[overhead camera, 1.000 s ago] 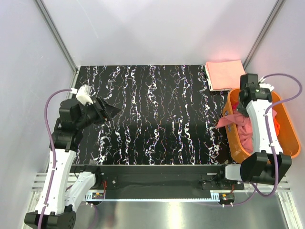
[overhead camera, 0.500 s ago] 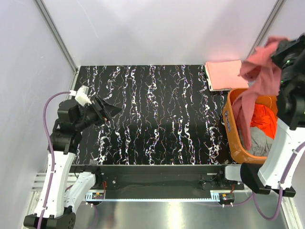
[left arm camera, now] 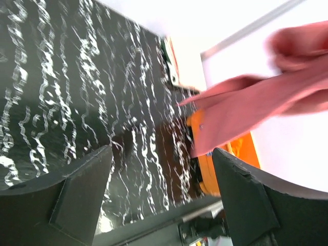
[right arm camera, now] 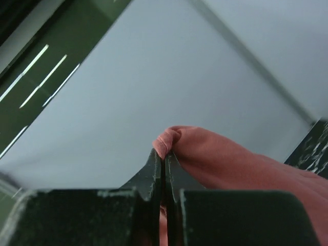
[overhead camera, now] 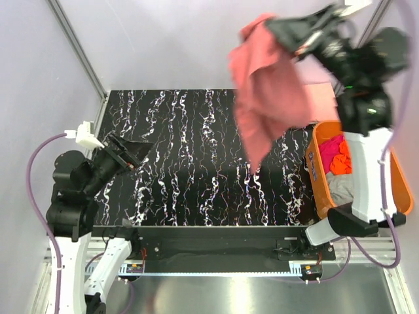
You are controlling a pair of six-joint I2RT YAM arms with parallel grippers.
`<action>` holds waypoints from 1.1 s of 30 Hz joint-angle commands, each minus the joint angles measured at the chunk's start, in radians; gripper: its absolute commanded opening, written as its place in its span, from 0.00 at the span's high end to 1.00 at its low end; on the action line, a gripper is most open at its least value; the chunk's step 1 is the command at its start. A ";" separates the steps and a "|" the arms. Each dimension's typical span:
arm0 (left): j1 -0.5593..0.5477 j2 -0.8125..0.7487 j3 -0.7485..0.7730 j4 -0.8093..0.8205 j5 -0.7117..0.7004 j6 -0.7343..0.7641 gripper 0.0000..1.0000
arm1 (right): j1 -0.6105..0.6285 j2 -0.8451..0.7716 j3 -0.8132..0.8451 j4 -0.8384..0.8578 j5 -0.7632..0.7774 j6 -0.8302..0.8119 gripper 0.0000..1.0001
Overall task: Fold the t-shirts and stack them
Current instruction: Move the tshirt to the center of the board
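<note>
- a black table (overhead camera: 196, 131) veined with white fills the floor of a white-walled booth, with both arm bases at its near edge
- the right gripper (overhead camera: 272, 25) is raised high over the right half of the table, its jaws pressed together on a fold of the salmon-pink t-shirt (overhead camera: 268, 98) (the right wrist view shows the cloth bunched right at the fingertips)
- that shirt hangs loose and crumpled from the pinch, clear of the table, its lowest tip dangling just left of the orange basket (overhead camera: 313, 163)
- the basket sits at the table's right edge; inside lie a magenta t-shirt (overhead camera: 330, 145), a bright orange t-shirt (overhead camera: 342, 161) and, nearest the arms, a grey t-shirt (overhead camera: 340, 190)
- a peach-pink t-shirt (overhead camera: 325, 103) lies folded flat at the far right corner of the table, partly hidden behind the hanging one
- the left gripper (overhead camera: 139, 152) hovers over the left side of the table, well apart from every shirt, its jaws spread wide with nothing between them
</note>
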 commanded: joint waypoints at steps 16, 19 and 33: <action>-0.168 0.158 -0.130 0.017 -0.126 0.051 0.25 | 0.076 -0.464 -1.417 -0.514 0.094 -0.442 0.33; -0.372 0.280 -0.111 0.008 -0.266 0.102 0.22 | 0.076 -0.457 -1.400 -0.600 0.219 -0.516 0.09; -0.506 0.580 -0.238 0.040 -0.136 0.039 0.12 | 0.196 -0.339 -1.543 -0.337 0.083 -0.539 0.26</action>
